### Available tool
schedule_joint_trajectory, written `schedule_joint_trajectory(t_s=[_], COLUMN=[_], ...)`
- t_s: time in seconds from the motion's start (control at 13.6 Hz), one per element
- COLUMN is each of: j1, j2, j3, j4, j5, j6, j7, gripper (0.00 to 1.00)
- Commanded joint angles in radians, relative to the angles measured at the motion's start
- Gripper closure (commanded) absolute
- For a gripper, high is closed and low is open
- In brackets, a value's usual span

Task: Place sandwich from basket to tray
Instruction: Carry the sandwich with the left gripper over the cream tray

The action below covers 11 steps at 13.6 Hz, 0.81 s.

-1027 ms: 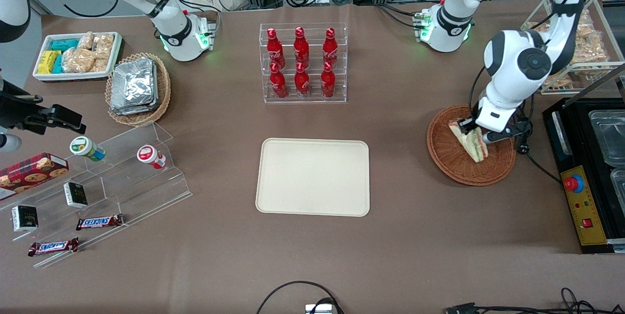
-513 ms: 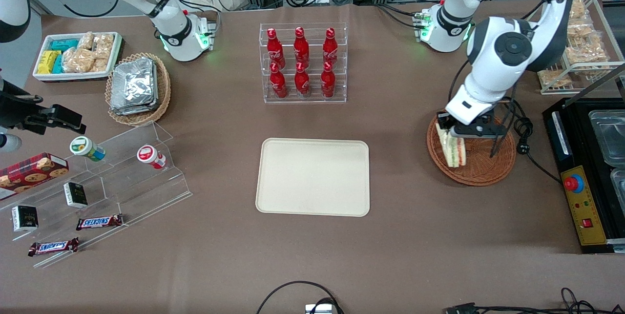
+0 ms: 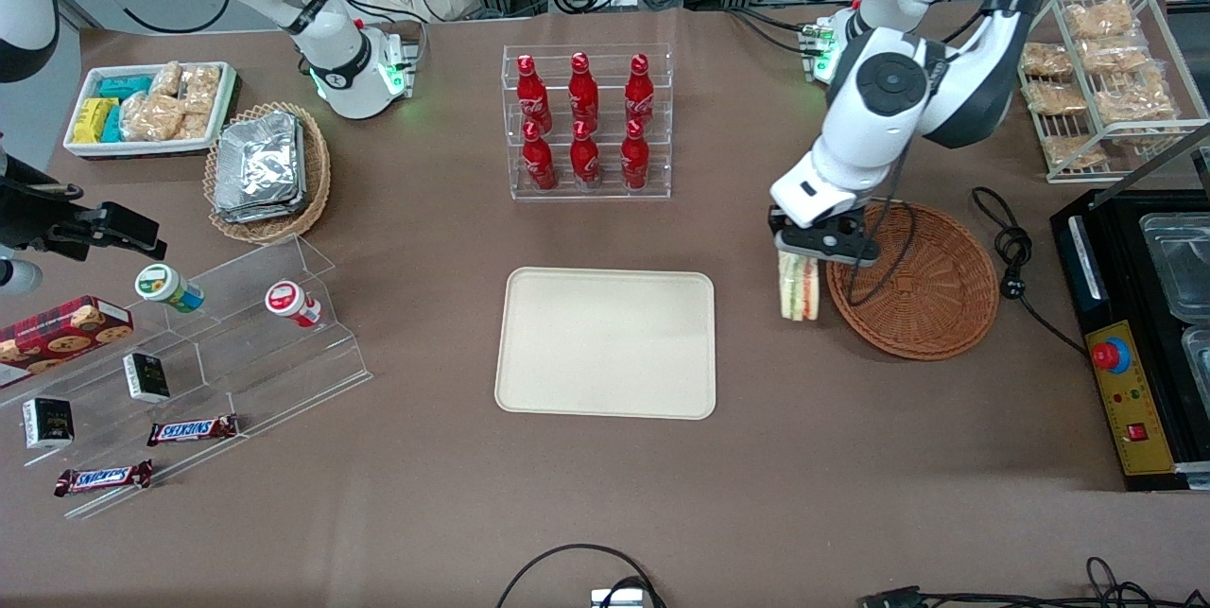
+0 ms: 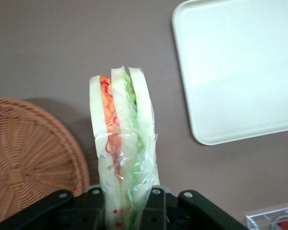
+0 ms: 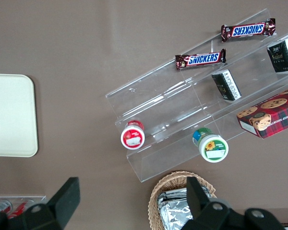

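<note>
My left gripper (image 3: 800,256) is shut on the sandwich (image 3: 799,286), a plastic-wrapped wedge of white bread with red, orange and green layers (image 4: 122,143). It hangs in the air above the bare table, between the reddish-brown wicker basket (image 3: 931,296) and the cream tray (image 3: 605,343), just outside the basket's rim. The basket (image 4: 24,153) holds nothing. The tray (image 4: 240,67) has nothing on it.
An acrylic rack of red bottles (image 3: 586,121) stands farther from the front camera than the tray. A black appliance (image 3: 1134,334) and a wire rack of snack bags (image 3: 1106,69) sit at the working arm's end. A cable (image 3: 1007,249) lies beside the basket.
The gripper has carried the sandwich up out of the basket and sideways over its rim toward the tray. The sandwich has turned to hang more upright.
</note>
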Motion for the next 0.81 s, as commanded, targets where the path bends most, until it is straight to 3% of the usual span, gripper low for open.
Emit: schedule_joint_trajectory(t_s=[0.0, 0.73], j1=[-0.001, -0.078], j2=[0.112, 0.379], j3=[-0.053, -0.072], j4=[0.119, 0.332], j5=[0.001, 0.038], j6=[-0.028, -0.02], j7=[-0.059, -0.102], gripper=[0.86, 0.87])
